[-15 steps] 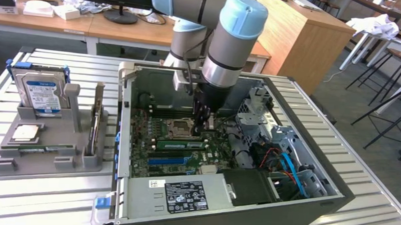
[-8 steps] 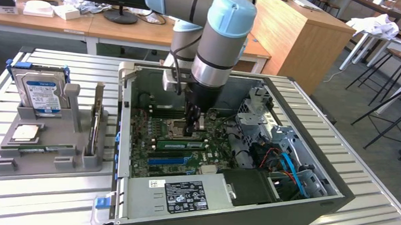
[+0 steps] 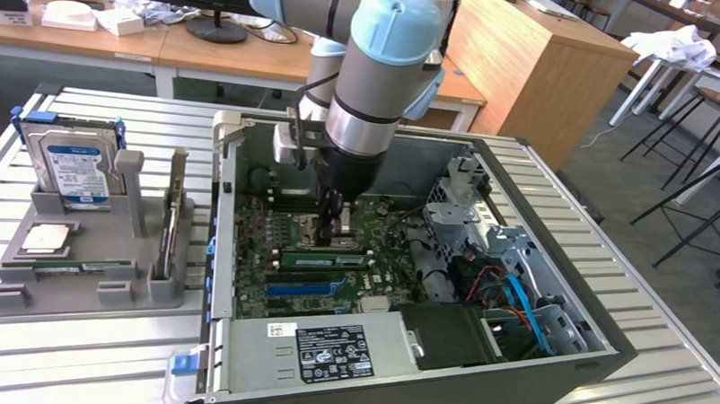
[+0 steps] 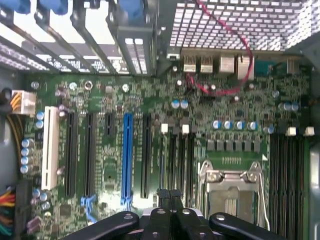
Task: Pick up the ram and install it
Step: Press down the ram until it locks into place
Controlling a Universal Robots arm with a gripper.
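Ram position relative to the claw. The claw [image 3: 333, 237] hung inside the computer case [image 3: 595, 340] over the motherboard [image 4: 100, 95], its jaws pressed together on nothing visible. The ram [image 3: 322, 257] lay just below it in the exterior frame, apparently seated in a slot, with its long axis running left to right. A holder tray [image 3: 9, 298] stood well apart on the tabletop [image 3: 677, 393], at frame left.

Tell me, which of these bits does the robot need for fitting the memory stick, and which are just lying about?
Job in hand: ram, a green stick among the motherboard slots; end effector, shut, close above it; open computer case.

Lying about: hard drive; processor chip; grey parts holder; stool.
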